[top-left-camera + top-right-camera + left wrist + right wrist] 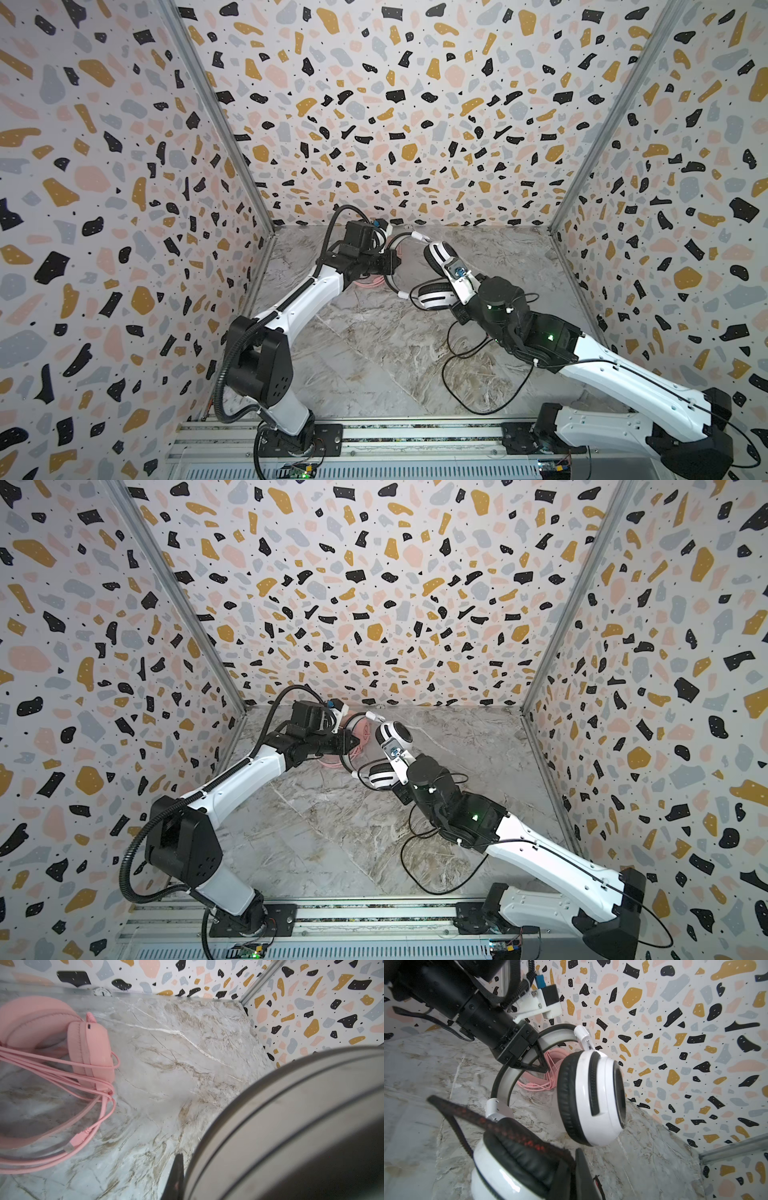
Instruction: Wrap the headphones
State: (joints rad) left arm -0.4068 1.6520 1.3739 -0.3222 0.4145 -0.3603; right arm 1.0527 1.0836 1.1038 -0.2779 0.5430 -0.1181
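1. Headphones, two sets. The pink headset (87,1049) lies on the surface (374,353) near the back wall, behind the left arm. Its pink cable (62,1076) is looped around it in several turns, with the plug end lying loose beside it. Judged done, or close to it.
2. The white-and-black headset (591,1097) is held up off the surface at mid-back, between the two arms and just in front of the pink one.
3. The left claw (543,1059) is clenched on the white headband (556,1035), and both earcups extend toward the right claw.
4. The right claw (571,1172) is clenched beside the lower earcup. The braided black cable (488,1120) runs across that earcup's pad and into the jaws, seemingly pinched there.
5. In both top views most of the black cable lies in slack loops on the surface by the right arm (457,374). Judgement: this wrap has barely begun, with at most one strand laid across the headset. The rest has to be wound on and the end secured.
6. Writing: no brand or label is readable on either headset. A small round mark (101,991) sits at the far edge of the surface, its lettering too blurred to read.
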